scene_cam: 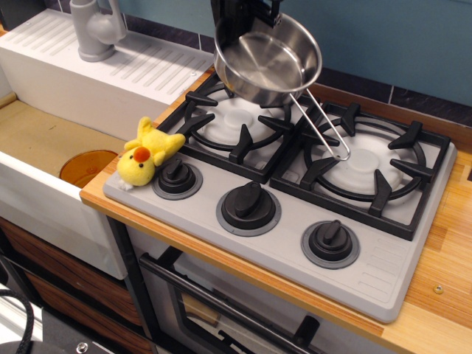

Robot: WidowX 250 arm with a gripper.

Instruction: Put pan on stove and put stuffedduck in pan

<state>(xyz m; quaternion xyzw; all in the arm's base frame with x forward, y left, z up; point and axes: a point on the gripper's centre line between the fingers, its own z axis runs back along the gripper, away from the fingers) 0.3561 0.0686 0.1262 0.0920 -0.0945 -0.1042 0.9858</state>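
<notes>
The shiny steel pan (265,59) hangs tilted in the air above the back of the left burner, its wire handle (318,129) pointing down to the right. My black gripper (237,22) is shut on the pan's far rim at the top of the view; its fingers are mostly hidden behind the pan. The grey stove (295,214) lies below with both grates bare. The yellow stuffedduck (146,153) lies at the stove's front-left corner, beside the leftmost knob (177,175).
A white sink (44,133) with an orange bowl and a grey faucet (96,29) lies left of the stove. Wooden counter (450,273) runs along the right. Two more black knobs (249,205) line the stove's front. An oven door sits below.
</notes>
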